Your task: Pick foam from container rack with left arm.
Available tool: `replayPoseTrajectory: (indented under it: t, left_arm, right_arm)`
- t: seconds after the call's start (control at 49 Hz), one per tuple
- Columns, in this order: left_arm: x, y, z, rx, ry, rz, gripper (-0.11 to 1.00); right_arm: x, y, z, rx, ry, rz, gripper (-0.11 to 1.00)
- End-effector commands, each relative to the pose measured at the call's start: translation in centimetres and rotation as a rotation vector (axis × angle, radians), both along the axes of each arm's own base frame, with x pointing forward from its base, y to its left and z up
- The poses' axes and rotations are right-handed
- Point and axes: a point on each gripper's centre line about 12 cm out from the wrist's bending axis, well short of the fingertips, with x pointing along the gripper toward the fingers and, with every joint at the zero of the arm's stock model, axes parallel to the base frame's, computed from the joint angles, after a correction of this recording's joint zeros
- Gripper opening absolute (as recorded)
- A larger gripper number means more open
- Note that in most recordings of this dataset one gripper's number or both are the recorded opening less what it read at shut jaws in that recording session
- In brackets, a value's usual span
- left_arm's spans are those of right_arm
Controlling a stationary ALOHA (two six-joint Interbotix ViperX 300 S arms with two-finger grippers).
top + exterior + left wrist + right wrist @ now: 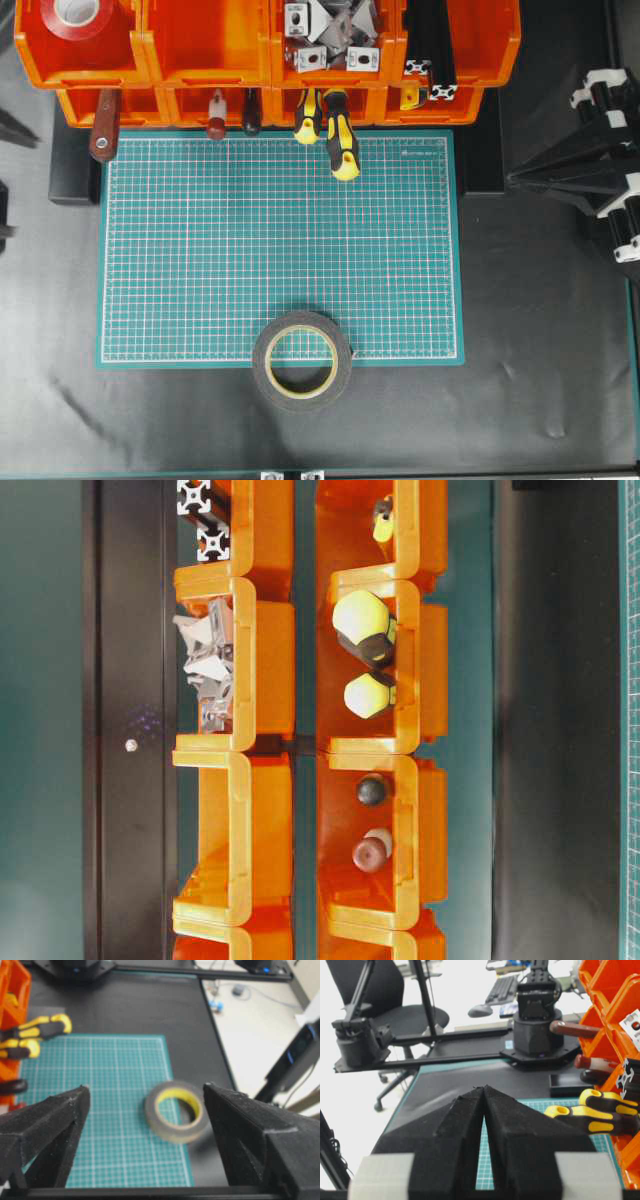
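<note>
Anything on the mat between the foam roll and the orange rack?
No. In the overhead view only bare green mat lies between the foam and the yellow-handled tools hanging out of the container rack.

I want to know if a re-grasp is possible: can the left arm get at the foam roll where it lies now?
Probably yes. The foam roll lies flat and alone on the near edge of the green mat, nothing on or beside it, and the left gripper hangs open with the roll between its fingers in the wrist view.

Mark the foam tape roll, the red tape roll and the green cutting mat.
foam tape roll (302,392), overhead view, on its dark grey ring face
red tape roll (82,17), overhead view, on its red band
green cutting mat (200,250), overhead view, on bare grid
</note>
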Motion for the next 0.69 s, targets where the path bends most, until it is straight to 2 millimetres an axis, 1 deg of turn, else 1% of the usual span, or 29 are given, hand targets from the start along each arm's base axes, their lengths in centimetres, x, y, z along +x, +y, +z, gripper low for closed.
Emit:
replayPoseTrajectory:
  t: [0.0,0.143,0.326,0.469,0.673]
  left_arm:
    - [-1.3,0.3,0.5,0.007,-0.069,-0.001,0.85]
    - [-2.1,0.7,-0.4,0.000,-0.121,0.007,0.81]
    - [-2.0,0.9,-1.9,-0.001,-0.167,0.017,0.79]
    - [-1.8,1.0,-2.1,0.002,-0.203,0.026,0.79]
    - [-1.8,1.0,-2.2,0.003,-0.206,0.026,0.79]
  right_arm:
    - [0.0,-0.1,1.4,0.004,-0.041,-0.004,0.00]
    - [-0.2,-0.2,2.0,0.005,-0.064,-0.011,0.00]
    - [-0.4,-0.3,2.3,0.006,-0.076,-0.013,0.00]
    - [-0.4,-0.3,2.1,0.004,-0.074,-0.016,0.00]
    - [-0.4,-0.4,2.1,0.004,-0.074,-0.017,0.00]
